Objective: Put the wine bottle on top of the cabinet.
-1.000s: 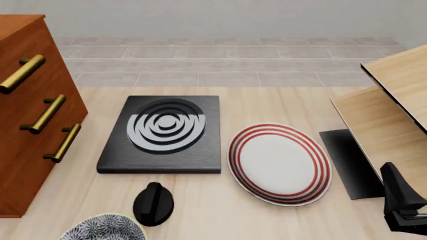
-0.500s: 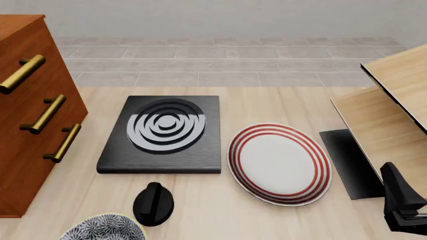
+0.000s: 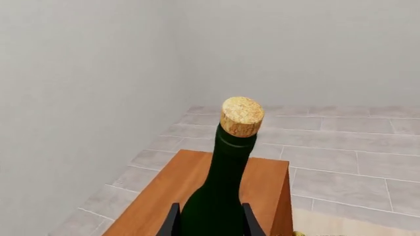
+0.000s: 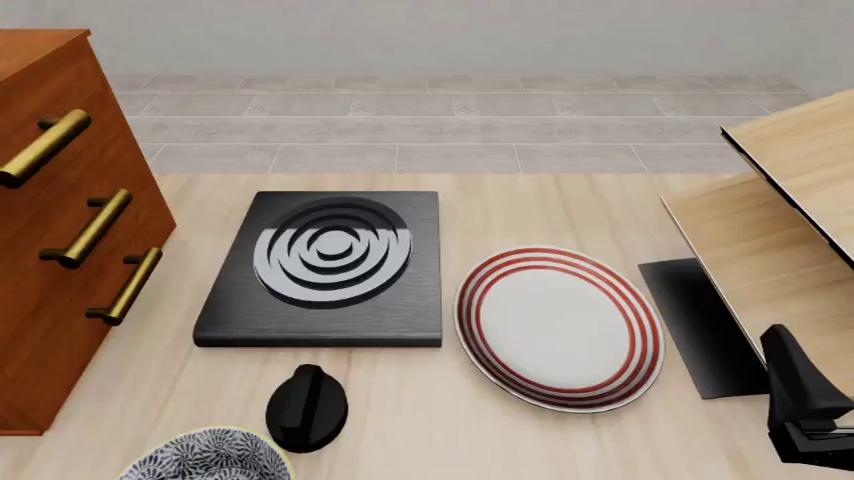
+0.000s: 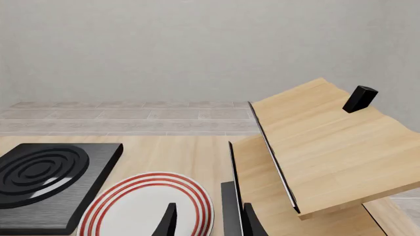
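A: Where's the wine bottle [image 3: 226,187]?

B: Clamped upright in the left end effector [image 3: 210,221], one dark finger on each side of the green glass, cork on top. It's held above the cabinet [image 3: 196,196], whose reddish-brown top shows behind and below it. Whether the base touches the wood I cannot tell.

A: And seen from the front?

B: No bottle in that view. The cabinet [image 4: 60,230] stands at the far left of the desk [image 4: 534,210], three brass handles facing right.

A: The right end effector [image 5: 206,221]?

B: Fingers apart, holding nothing, low at the near right corner beside the pale shelf unit [image 4: 774,230].

A: Other items?

B: Black hob plate [image 4: 324,265] in the middle, red-ringed plate [image 4: 558,325] to its right, black knob [image 4: 307,405] near, patterned bowl [image 4: 207,458] at the near edge.
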